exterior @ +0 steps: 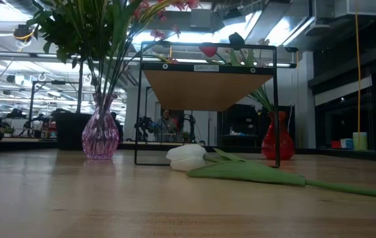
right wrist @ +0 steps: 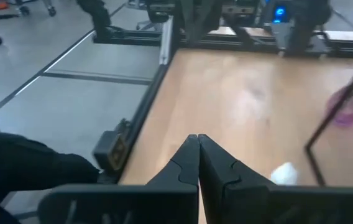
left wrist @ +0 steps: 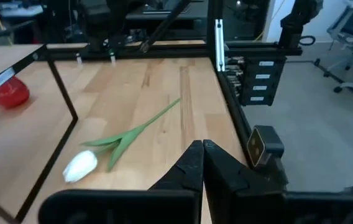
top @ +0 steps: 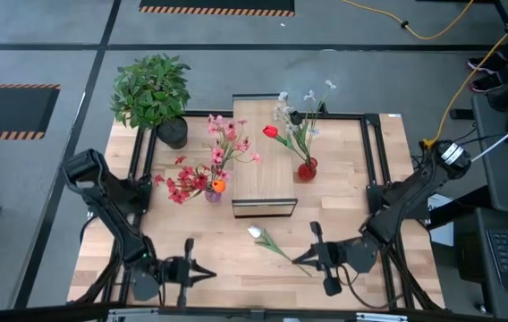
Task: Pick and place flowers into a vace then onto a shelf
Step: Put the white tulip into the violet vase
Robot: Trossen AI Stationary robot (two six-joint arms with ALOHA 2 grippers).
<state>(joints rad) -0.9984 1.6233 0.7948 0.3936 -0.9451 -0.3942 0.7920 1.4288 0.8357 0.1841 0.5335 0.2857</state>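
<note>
A white tulip (top: 256,233) lies flat on the table in front of the shelf (top: 263,134); its green stalk (top: 288,256) runs toward the near right. The low view shows its blossom (exterior: 187,157) and leaf (exterior: 254,173) resting on the wood. A purple vase (top: 213,193) of pink flowers stands left of the shelf, and a red vase (top: 308,169) with a red tulip and pale stems stands at the shelf's right edge. My left gripper (top: 211,271) is shut near the front edge, left of the tulip. My right gripper (top: 295,259) is shut, held high above the table.
A bushy potted plant (top: 151,89) stands at the far left corner. A black frame rail (top: 370,170) runs along the table's sides. Bare wood lies between the two grippers and in front of the shelf.
</note>
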